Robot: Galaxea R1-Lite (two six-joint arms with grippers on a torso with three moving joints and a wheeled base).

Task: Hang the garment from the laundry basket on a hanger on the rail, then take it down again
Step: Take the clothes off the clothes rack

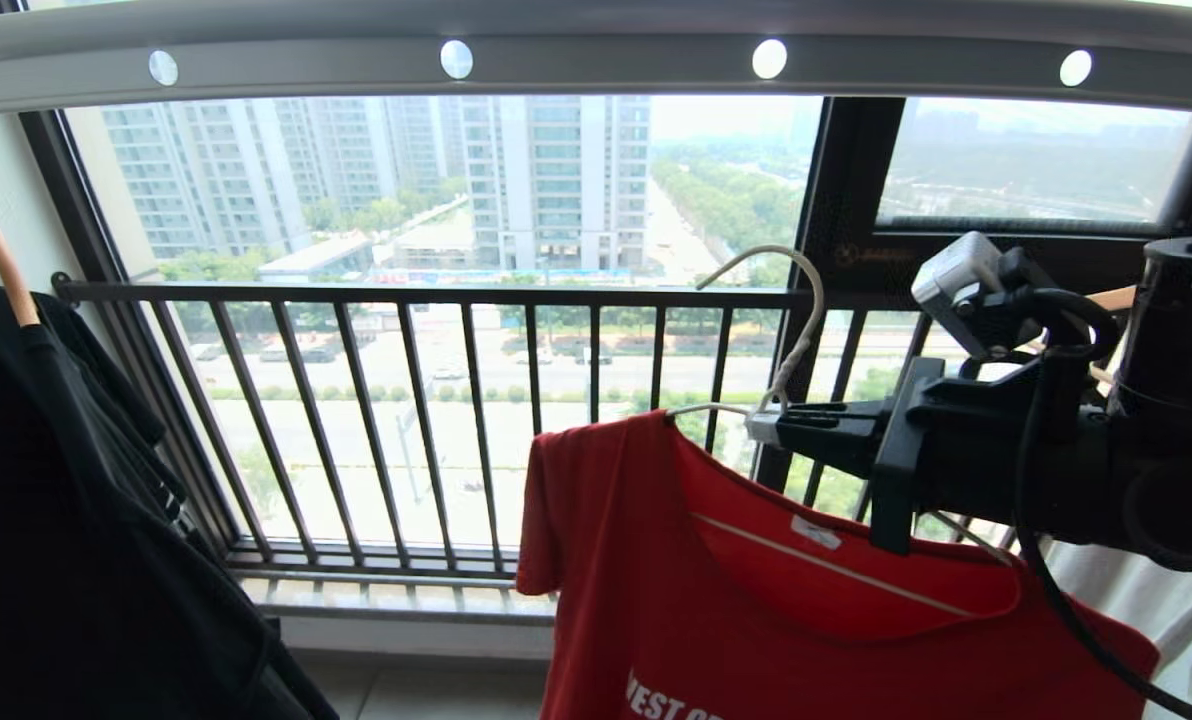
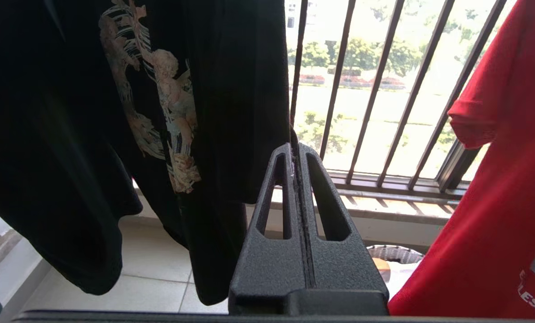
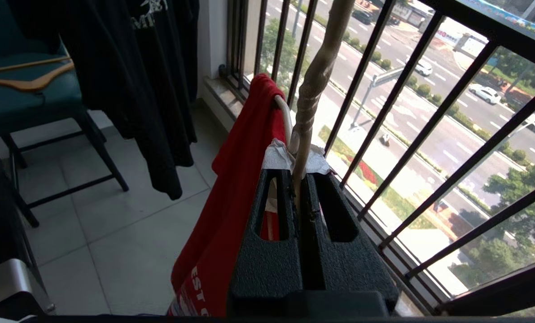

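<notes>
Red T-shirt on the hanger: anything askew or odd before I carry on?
Yes. The hanger is off the rail, held at its neck by the right gripper and tilted. The red T-shirt hangs lopsided, one shoulder higher. Left gripper is shut, empty.

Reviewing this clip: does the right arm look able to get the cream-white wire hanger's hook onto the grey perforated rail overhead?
Probably yes. The right gripper is shut on the cream-white wire hanger at its neck, hook up and free, with open air up to the grey rail. The red T-shirt hangs below.
</notes>
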